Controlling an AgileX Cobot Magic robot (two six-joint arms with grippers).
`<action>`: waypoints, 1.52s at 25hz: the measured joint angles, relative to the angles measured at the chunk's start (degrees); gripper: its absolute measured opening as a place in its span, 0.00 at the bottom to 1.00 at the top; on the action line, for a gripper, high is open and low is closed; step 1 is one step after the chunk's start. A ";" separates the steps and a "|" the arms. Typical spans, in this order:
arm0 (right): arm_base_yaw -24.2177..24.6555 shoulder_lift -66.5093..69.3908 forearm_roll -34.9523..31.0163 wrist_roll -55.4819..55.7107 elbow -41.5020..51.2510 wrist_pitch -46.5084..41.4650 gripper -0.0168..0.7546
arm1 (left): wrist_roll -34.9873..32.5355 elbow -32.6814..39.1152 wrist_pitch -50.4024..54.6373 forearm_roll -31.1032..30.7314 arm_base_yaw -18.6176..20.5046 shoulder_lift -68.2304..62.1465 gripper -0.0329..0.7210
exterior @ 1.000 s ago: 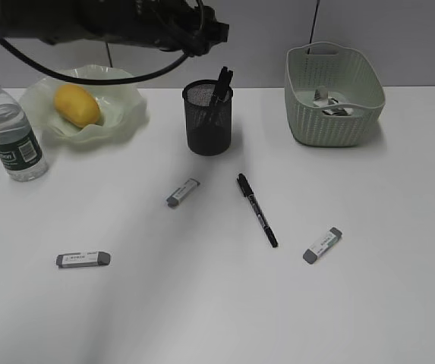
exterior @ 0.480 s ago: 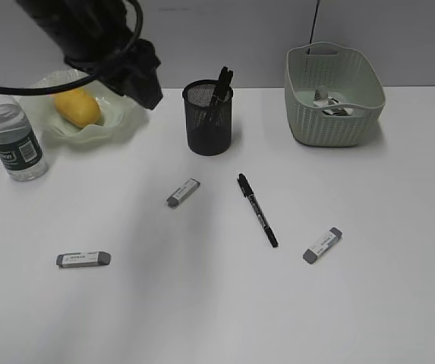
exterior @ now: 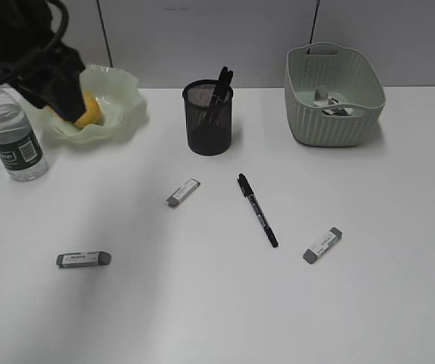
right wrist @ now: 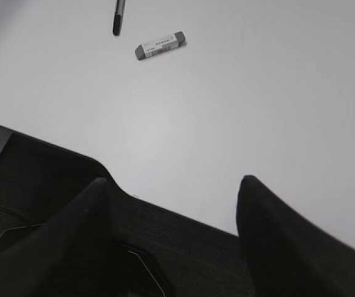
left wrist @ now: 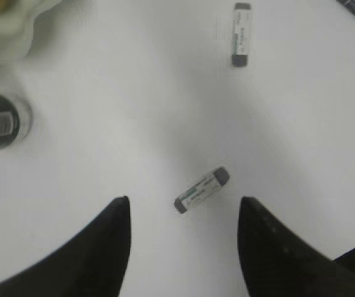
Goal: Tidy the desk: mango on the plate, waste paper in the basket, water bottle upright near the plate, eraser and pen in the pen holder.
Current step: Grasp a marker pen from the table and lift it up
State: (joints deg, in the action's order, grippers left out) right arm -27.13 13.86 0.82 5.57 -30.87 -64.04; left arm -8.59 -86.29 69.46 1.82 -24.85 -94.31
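L gripper (left wrist: 183,238) hangs open, empty, above eraser (left wrist: 202,189) near desk's (exterior: 202,303) left front. Risk: eraser lies slanted betw. jaws, could skid. R gripper (right wrist: 172,210) open, empty too.

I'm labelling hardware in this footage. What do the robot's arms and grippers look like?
The left arm is matte black and bulky, with a black cable looped along it. The left gripper and right gripper each have two broad, black fingers tapering to rounded tips. No markings are legible.
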 joint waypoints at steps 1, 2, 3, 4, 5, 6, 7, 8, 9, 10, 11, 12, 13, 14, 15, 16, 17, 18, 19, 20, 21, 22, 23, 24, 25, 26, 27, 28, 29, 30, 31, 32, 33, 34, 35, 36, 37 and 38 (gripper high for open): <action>0.00 0.00 0.00 0.00 0.00 0.00 0.67 | 0.00 1.09 0.00 0.06 1.43 0.56 0.61; 0.00 0.00 0.00 0.00 0.00 0.00 0.67 | 0.05 2.73 0.00 0.35 2.73 1.30 0.61; 0.00 0.00 0.00 0.00 0.00 0.00 0.67 | 0.05 4.63 -0.06 0.92 4.34 2.26 0.61; 0.00 0.00 0.00 0.00 0.00 0.00 0.67 | 0.05 6.80 -0.45 1.45 5.86 3.23 0.61; 0.00 0.00 0.00 0.00 0.00 0.00 0.67 | 0.06 8.80 -1.02 1.78 7.25 4.70 0.61; 0.00 0.00 0.00 0.00 0.00 0.00 0.67 | 0.11 11.29 -2.18 2.14 8.27 6.42 0.61; 0.00 0.00 0.00 0.00 0.00 0.00 0.67 | 0.16 13.78 -3.82 2.45 9.32 8.40 0.60; 0.00 0.00 0.00 0.00 0.00 0.00 0.67 | 0.18 15.83 -5.63 2.99 10.20 10.20 0.60; 0.00 0.00 0.00 0.00 0.00 0.00 0.67 | 0.18 18.29 -7.31 3.39 10.91 12.45 0.60; 0.00 0.00 0.00 0.00 0.00 0.00 0.67 | 0.18 20.69 -9.21 3.68 11.29 14.81 0.60; 0.00 0.00 0.00 0.00 0.00 0.00 0.67 | 0.18 23.12 -11.25 3.88 11.48 17.23 0.60; 0.00 0.00 0.00 0.00 0.00 0.00 0.67 | 0.18 25.18 -12.82 4.03 11.61 19.30 0.60; 0.00 0.00 0.00 0.00 0.00 0.00 0.67 | 0.18 27.66 -14.85 4.11 11.67 21.83 0.60; 0.00 0.00 0.00 0.00 0.00 0.00 0.67 | 0.18 30.18 -16.64 4.16 11.67 24.41 0.60; 0.00 0.00 0.00 0.00 0.00 0.00 0.67 | 0.18 32.26 -18.49 4.24 11.67 26.61 0.60; 0.00 0.00 0.00 0.00 0.00 0.00 0.67 | 0.18 34.73 -19.72 4.31 11.67 29.29 0.60; 0.00 0.00 0.00 0.00 0.00 0.00 0.67 | 0.18 37.12 -21.14 4.45 11.67 32.03 0.60; 0.00 0.00 0.00 0.00 0.00 0.00 0.67 | 0.18 39.44 -22.37 4.59 11.67 34.84 0.60; 0.00 0.00 0.00 0.00 0.00 0.00 0.67 | 0.18 41.28 -23.20 4.81 11.67 37.21 0.60; 0.00 0.00 0.00 0.00 0.00 0.00 0.67 | 0.18 43.39 -23.96 5.19 11.67 40.13 0.60; 0.00 0.00 0.00 0.00 0.00 0.00 0.67 | 0.18 45.30 -24.40 5.65 11.67 43.05 0.60; 0.00 0.00 0.00 0.00 0.00 0.00 0.67 | 0.18 46.97 -24.69 6.12 11.67 45.66 0.60; 0.00 0.00 0.00 0.00 0.00 0.02 0.67 | 0.18 48.22 -24.78 6.42 11.67 49.92 0.60; 0.00 0.00 0.00 0.00 0.00 0.02 0.67 | 0.18 49.27 -24.52 6.79 11.67 52.97 0.59; 0.00 0.00 0.00 0.00 0.00 0.07 0.67 | 0.18 49.98 -24.21 7.07 11.67 55.78 0.59; 0.00 0.00 -0.05 0.00 0.00 0.13 0.67 | 0.18 50.40 -23.71 7.07 11.67 58.01 0.58; 0.00 0.00 -0.05 0.00 0.00 0.13 0.67 | 0.18 50.71 -23.18 7.12 11.67 60.64 0.57; 0.00 0.00 0.00 0.00 0.00 0.13 0.67 | 0.18 50.79 -22.51 7.12 11.67 63.35 0.57; 0.00 0.00 0.00 0.00 0.00 0.13 0.67 | 0.18 50.83 -21.89 7.19 11.67 65.98 0.57; 0.00 0.00 0.00 0.00 0.00 0.13 0.67 | 0.18 50.83 -21.32 7.19 11.67 68.08 0.57; 0.00 0.00 0.00 0.00 0.00 0.19 0.67 | 0.23 50.83 -20.60 7.19 11.67 70.42 0.57; 0.00 0.00 0.00 0.00 0.00 0.24 0.67 | 0.23 50.85 -19.88 7.19 11.67 72.54 0.56; 0.00 0.00 0.00 0.00 0.00 0.24 0.67 | 0.23 50.85 -19.07 7.08 11.67 74.12 0.56; 0.00 0.00 0.00 0.00 0.00 0.24 0.67 | 0.23 50.85 -18.40 6.97 11.67 75.81 0.56; 0.00 0.00 0.00 0.00 0.00 0.24 0.67 | 0.23 51.13 -17.82 6.87 11.67 77.25 0.56; 0.00 0.00 -0.05 0.00 0.00 0.29 0.67 | 0.30 51.67 -17.47 6.75 11.67 78.56 0.56; 0.00 0.00 -0.05 0.00 0.00 0.29 0.67 | 0.59 52.34 -17.23 6.63 11.67 79.54 0.56; 0.00 0.00 -0.05 0.00 0.00 0.29 0.67 | 0.95 53.30 -16.99 6.63 11.67 80.51 0.56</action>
State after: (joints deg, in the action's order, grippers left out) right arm -27.13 13.86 0.76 5.57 -30.87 -63.74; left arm -7.64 -32.98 52.47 8.45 -13.18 -13.80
